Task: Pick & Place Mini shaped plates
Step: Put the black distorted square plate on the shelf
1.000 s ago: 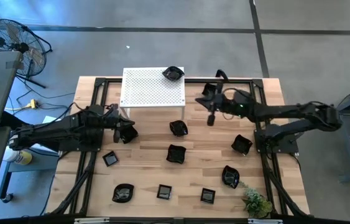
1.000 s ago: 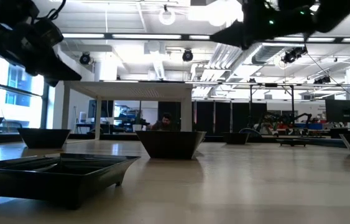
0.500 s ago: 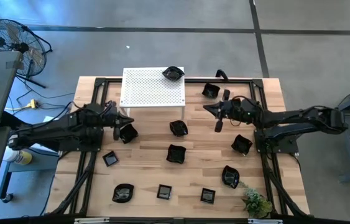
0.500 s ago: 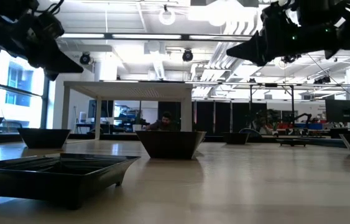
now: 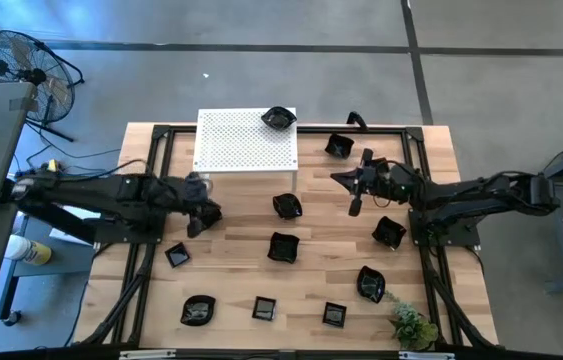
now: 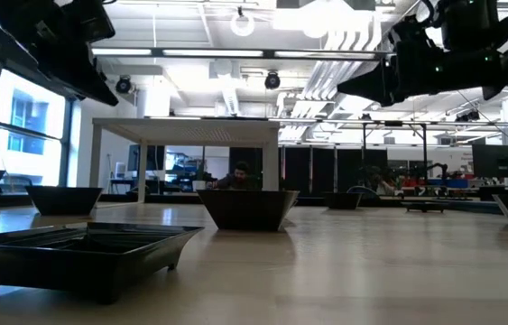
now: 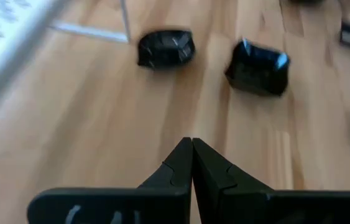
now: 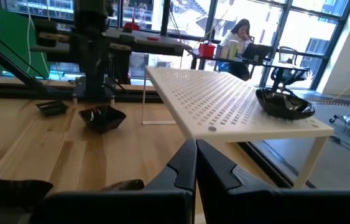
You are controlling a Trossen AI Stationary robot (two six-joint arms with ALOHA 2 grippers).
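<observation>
Several small glossy black plates lie on the wooden table, among them one (image 5: 287, 205) near the white perforated platform (image 5: 246, 140), one (image 5: 282, 247) mid-table and one (image 5: 338, 146) at the far right. Another plate (image 5: 278, 118) rests on the platform's far right corner and also shows in the right wrist view (image 8: 285, 103). My left gripper (image 5: 206, 212) hovers shut and empty in front of the platform's near left corner; its wrist view (image 7: 191, 146) shows bare wood below it. My right gripper (image 5: 337, 180) hovers shut and empty (image 8: 196, 149), right of the platform.
More plates lie along the near side (image 5: 198, 309) (image 5: 265, 308) (image 5: 334, 315) and at the right (image 5: 389, 233) (image 5: 371, 284). A small green plant (image 5: 413, 325) stands at the near right corner. A black frame (image 5: 156, 150) borders the table. A person sits in the room beyond (image 8: 240, 31).
My right gripper has drawn back from the platform's right side toward the table's right and near edges, staying shut. My left arm has straightened out and its gripper has risen a little, staying over the same spot.
</observation>
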